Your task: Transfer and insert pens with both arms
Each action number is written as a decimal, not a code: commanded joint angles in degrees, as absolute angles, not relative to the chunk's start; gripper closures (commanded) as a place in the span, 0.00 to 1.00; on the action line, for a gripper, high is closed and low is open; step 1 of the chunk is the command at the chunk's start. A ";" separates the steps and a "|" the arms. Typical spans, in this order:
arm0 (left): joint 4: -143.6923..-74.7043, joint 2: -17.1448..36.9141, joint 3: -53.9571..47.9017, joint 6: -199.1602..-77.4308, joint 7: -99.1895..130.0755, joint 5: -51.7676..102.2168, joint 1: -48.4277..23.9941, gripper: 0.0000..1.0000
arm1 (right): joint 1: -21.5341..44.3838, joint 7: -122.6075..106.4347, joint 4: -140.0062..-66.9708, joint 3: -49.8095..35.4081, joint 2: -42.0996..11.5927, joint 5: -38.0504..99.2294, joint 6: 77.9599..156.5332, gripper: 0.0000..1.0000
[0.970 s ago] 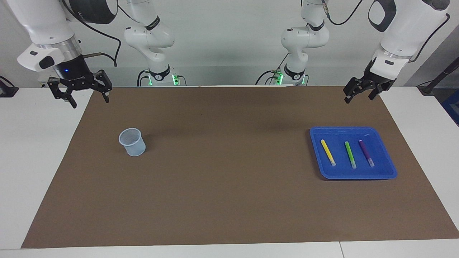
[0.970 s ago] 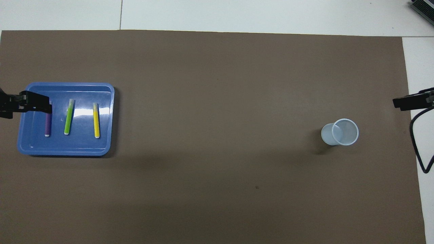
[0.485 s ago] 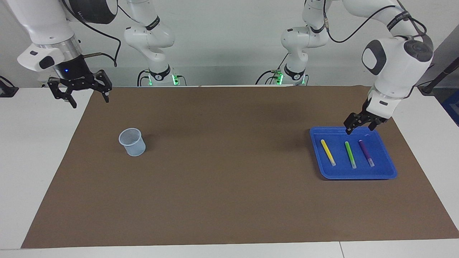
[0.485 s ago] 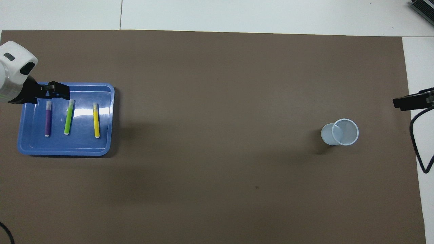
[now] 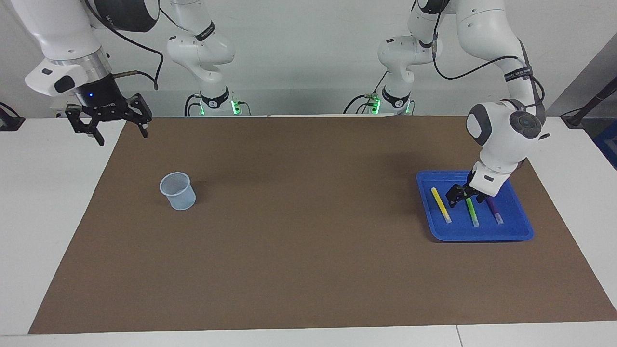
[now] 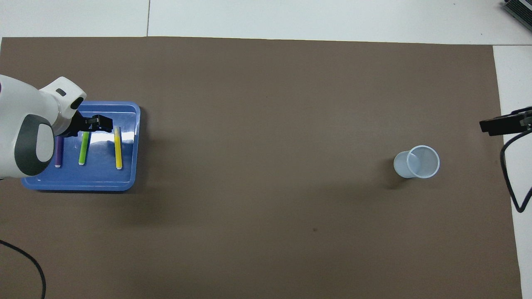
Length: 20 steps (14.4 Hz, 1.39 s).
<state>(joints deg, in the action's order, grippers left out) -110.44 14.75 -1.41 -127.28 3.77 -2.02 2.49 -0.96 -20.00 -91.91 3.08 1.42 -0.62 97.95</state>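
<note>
Three pens lie side by side in a blue tray (image 5: 482, 234) at the left arm's end of the table: yellow (image 5: 441, 205), bright green (image 5: 472, 213) and purple (image 5: 495, 212). My left gripper (image 5: 465, 196) is open and low over the tray, above the green pen; whether it touches the pen I cannot tell. The overhead view shows the tray (image 6: 79, 182), the yellow pen (image 6: 118, 147), the green pen (image 6: 84, 150), the purple pen (image 6: 58, 155) and the left gripper (image 6: 96, 123). My right gripper (image 5: 110, 129) waits open and empty in the air over the table's edge at the right arm's end (image 6: 505, 124).
A pale translucent cup (image 5: 178, 191) stands upright on the brown mat toward the right arm's end; it also shows in the overhead view (image 6: 417, 162). A black cable (image 6: 509, 182) hangs by the right gripper.
My left arm has come down from high above the tray's outer side to low over the tray, now above the green pen. The right arm, pens and cup have stayed in place.
</note>
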 commanded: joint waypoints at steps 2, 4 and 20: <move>-114.24 15.38 -1.49 -131.46 5.87 -2.81 2.02 0.00 | 0.78 -20.04 -92.46 2.46 1.84 0.35 97.56 0.00; -117.14 15.38 -1.49 -134.63 9.31 -2.81 1.58 0.00 | 2.11 -20.04 -92.72 2.46 2.11 0.26 97.56 0.00; -119.80 15.47 -1.49 -137.38 12.39 -2.81 -0.43 0.67 | 1.85 -23.20 -94.22 1.32 2.81 2.02 97.65 0.00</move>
<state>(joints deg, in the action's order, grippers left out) -118.78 15.75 -2.22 -136.77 10.04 -2.01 1.08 2.59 -21.95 -92.91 1.63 1.58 0.03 97.82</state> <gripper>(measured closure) 0.590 0.000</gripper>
